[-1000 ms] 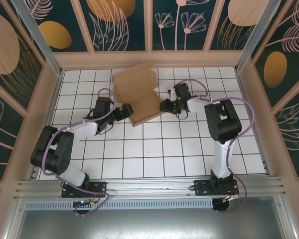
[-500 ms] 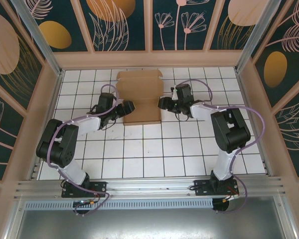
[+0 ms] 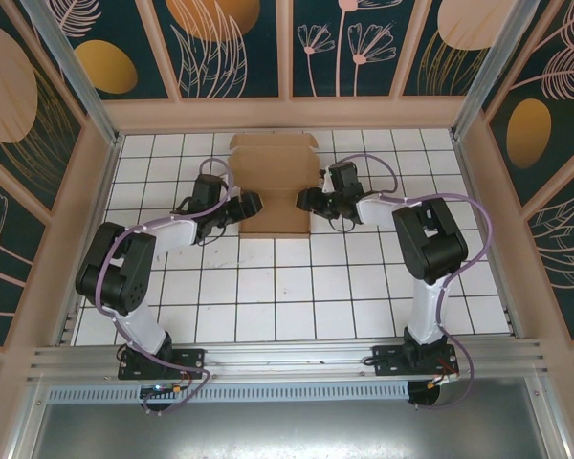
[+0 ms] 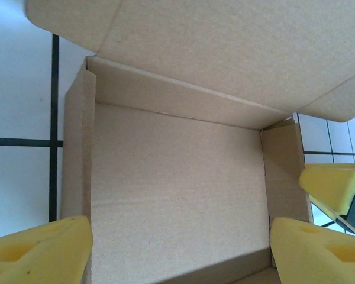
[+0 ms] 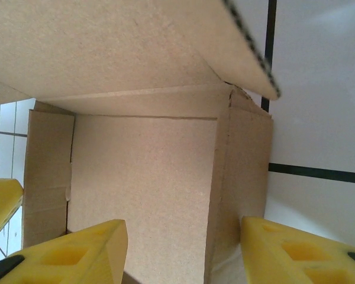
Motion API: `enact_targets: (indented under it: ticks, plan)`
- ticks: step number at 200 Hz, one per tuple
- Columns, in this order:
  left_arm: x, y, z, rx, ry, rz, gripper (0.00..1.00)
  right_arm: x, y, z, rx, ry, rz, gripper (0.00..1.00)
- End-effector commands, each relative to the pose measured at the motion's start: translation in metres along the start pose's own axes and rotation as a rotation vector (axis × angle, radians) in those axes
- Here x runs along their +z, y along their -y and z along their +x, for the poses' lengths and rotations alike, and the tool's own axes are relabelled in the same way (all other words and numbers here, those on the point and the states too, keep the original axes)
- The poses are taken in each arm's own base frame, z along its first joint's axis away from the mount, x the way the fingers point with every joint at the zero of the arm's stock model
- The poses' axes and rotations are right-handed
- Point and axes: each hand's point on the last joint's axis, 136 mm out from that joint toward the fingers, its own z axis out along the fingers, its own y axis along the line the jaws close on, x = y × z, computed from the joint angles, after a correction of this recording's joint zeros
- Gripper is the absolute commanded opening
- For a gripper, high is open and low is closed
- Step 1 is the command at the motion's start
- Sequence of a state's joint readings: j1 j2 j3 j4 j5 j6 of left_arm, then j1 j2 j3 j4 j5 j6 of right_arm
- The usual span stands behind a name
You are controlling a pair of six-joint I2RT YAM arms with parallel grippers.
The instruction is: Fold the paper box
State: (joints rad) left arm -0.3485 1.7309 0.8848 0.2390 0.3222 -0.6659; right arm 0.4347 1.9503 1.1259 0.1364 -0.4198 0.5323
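**1. Gripper state.** The left gripper (image 3: pixel 252 203) is holding its yellow fingers (image 4: pixel 35 251) spread wide and is pinching nothing. In its wrist view, each finger is sitting roughly in line with one raised side wall (image 4: pixel 78 165). Whether either finger is touching the cardboard cannot be told. The right gripper (image 3: pixel 302 201) is also standing spread. One upright wall (image 5: pixel 239 177) is lying between its fingers (image 5: pixel 302 251) and is not clamped.

**2. Workpiece location.** Directly between the two grippers, the paper box (image 3: pixel 275 215) is lying on the white tiled table (image 3: pixel 268 287) with black grid lines. It is a plain brown die-cut mailer of corrugated cardboard. Its tray is already formed, with a flat floor and erected walls. Beyond the fingertips, on the side away from the arm bases, the lid panel (image 3: pixel 273 158) is standing open on its hinge crease. Rounded corner flaps (image 4: pixel 65 23) are hanging free at its ends.

**3. Handling characteristics (judgement).**
- The box is probably light enough to skid on the smooth tiles if pushed from one side only, so bracing it from both sides looks advisable.
- The panels are likely stiff, but they should fold readily along the scored creases.
- The exposed corrugated edge (image 5: pixel 251 53) looks easy to crush under a hard pinch.

**4. Recommended hold (judgement).** Each gripper should be taking the lid near an outer corner, close to its free edge, rather than at mid-panel. The corner flaps should be steered inside the side walls as the lid closes.
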Motion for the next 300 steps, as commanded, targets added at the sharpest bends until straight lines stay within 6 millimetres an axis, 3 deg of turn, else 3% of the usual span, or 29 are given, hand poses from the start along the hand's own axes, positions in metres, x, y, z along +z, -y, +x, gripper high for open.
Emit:
enact_targets:
  ticks: [1, 74, 100, 121, 140, 169, 198, 203, 220, 242, 258, 300]
  plan:
    - [0.009, -0.003, 0.039, -0.018, -0.143, 0.002, 0.78, -0.012, -0.016, 0.010, 0.004, -0.003, -0.046, 0.53]
    - [-0.008, 0.024, 0.072, -0.049, -0.183, 0.076, 0.78, -0.038, -0.001, 0.040, 0.023, -0.003, 0.001, 0.53]
    - [-0.014, 0.045, 0.088, -0.080, -0.210, 0.183, 0.78, -0.046, 0.006, 0.036, 0.025, 0.036, 0.027, 0.53]
    - [-0.022, 0.053, 0.084, -0.057, -0.189, 0.214, 0.81, -0.059, 0.006, 0.025, -0.051, 0.105, 0.045, 0.53]
    - [-0.032, 0.056, 0.064, 0.050, -0.112, 0.166, 0.85, -0.072, 0.004, 0.018, -0.190, 0.144, 0.089, 0.57]
    - [-0.056, 0.076, 0.024, 0.264, 0.018, 0.126, 0.88, -0.104, 0.001, 0.000, -0.358, 0.205, 0.147, 0.61]
    - [-0.068, 0.088, -0.004, 0.458, 0.039, 0.070, 0.91, -0.139, -0.010, -0.023, -0.461, 0.253, 0.127, 0.64]
    - [-0.073, 0.098, -0.016, 0.484, 0.059, 0.081, 0.91, -0.143, -0.012, -0.027, -0.481, 0.255, 0.131, 0.64]
    - [-0.080, 0.104, -0.038, 0.548, 0.080, 0.036, 0.93, -0.156, -0.020, -0.042, -0.559, 0.262, 0.146, 0.66]
    - [-0.088, 0.099, -0.066, 0.596, 0.097, -0.039, 0.95, -0.163, -0.029, -0.050, -0.671, 0.203, 0.138, 0.67]
    - [-0.096, 0.102, -0.084, 0.614, 0.099, -0.040, 0.95, -0.164, -0.034, -0.056, -0.736, 0.145, 0.128, 0.61]
    - [-0.106, 0.099, -0.113, 0.684, 0.065, -0.106, 0.99, -0.158, -0.036, -0.080, -0.806, 0.007, 0.146, 0.59]
